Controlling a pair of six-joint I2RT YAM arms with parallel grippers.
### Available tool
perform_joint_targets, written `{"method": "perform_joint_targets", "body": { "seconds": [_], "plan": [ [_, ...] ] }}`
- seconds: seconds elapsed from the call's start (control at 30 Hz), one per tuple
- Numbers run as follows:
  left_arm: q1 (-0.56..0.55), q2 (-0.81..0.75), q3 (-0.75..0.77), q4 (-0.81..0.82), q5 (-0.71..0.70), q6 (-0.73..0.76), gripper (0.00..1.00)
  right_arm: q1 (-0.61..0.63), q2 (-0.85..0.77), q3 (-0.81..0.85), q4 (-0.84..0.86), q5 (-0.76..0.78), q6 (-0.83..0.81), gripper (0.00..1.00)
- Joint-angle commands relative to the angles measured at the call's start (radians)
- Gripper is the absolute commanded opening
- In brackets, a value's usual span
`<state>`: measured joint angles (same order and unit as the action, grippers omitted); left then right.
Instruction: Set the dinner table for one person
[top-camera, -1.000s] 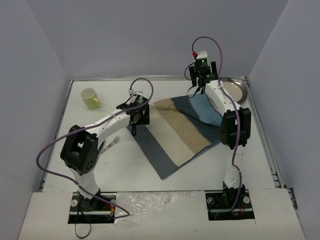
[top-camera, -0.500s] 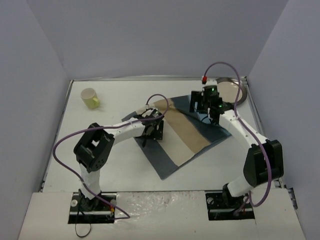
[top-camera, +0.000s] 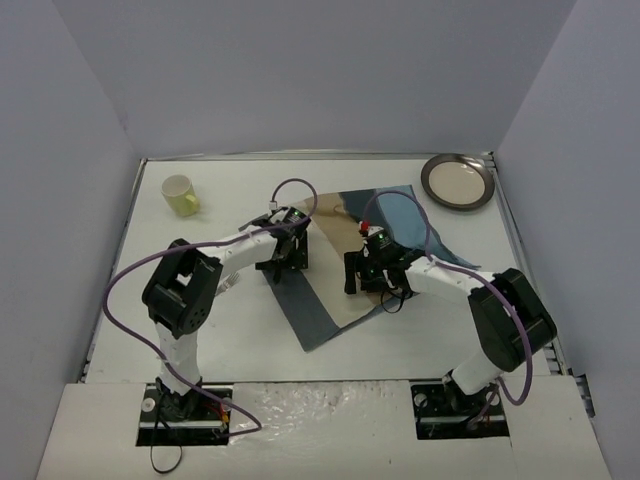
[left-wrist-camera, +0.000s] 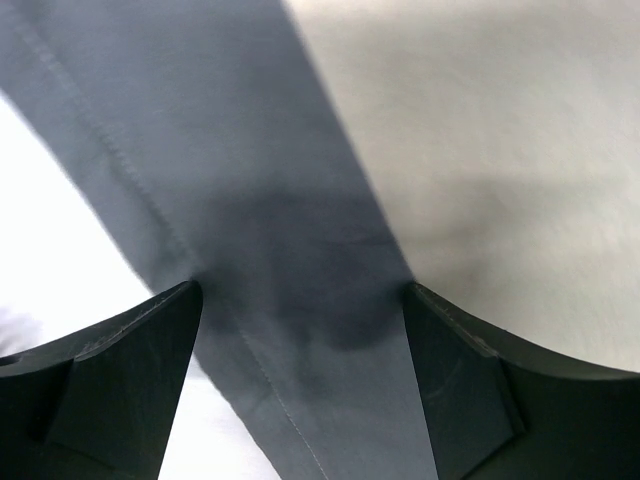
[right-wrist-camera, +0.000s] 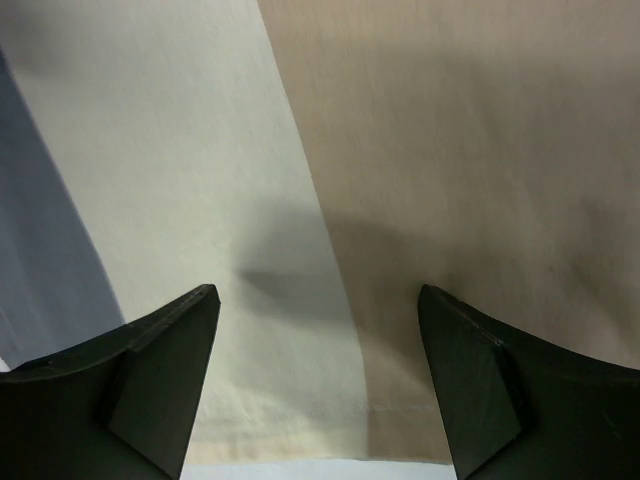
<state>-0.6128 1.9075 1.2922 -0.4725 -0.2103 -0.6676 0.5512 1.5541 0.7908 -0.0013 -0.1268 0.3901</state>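
Observation:
The white dinner table (top-camera: 250, 340) holds a striped blue-and-beige cloth placemat (top-camera: 340, 235) lying askew at its middle. My left gripper (top-camera: 285, 255) is open and low over the mat's dark grey left stripe (left-wrist-camera: 290, 180), with the table's white showing beside it (left-wrist-camera: 70, 240). My right gripper (top-camera: 365, 275) is open and low over the cream and tan stripes (right-wrist-camera: 400, 130) near the mat's near edge. Neither gripper holds anything. A round metal plate (top-camera: 458, 180) sits at the far right corner and a yellow-green cup (top-camera: 180, 195) at the far left.
Lavender-grey panels wall the table on three sides. A fork (top-camera: 228, 283) is mostly hidden under my left arm. Purple cables loop from both arms above the table.
My right arm has swung from beside the plate down and left onto the mat's near edge. My left gripper has moved slightly along the mat's left stripe. The mat has shifted a little.

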Motion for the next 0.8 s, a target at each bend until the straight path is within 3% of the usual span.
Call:
{"method": "perform_joint_targets", "body": {
  "seconds": [0.0, 0.2, 0.37, 0.6, 0.77],
  "plan": [
    [0.108, 0.052, 0.050, -0.140, -0.101, 0.055, 0.77, 0.088, 0.073, 0.003, 0.063, -0.067, 0.079, 0.78],
    [0.189, 0.100, 0.165, -0.150, -0.113, 0.117, 0.77, 0.227, 0.200, 0.095, 0.114, -0.246, 0.110, 0.79],
    [0.224, 0.044, 0.223, -0.115, -0.116, 0.175, 0.77, 0.307, 0.203, 0.194, 0.124, -0.190, 0.087, 0.79],
    [0.188, -0.155, 0.181, -0.092, -0.079, 0.198, 0.79, 0.234, -0.022, 0.232, 0.016, 0.059, -0.002, 0.79],
    [0.042, -0.261, 0.092, -0.087, -0.030, 0.185, 0.80, 0.094, -0.186, 0.205, -0.053, 0.141, -0.010, 0.79]
  ]
}}
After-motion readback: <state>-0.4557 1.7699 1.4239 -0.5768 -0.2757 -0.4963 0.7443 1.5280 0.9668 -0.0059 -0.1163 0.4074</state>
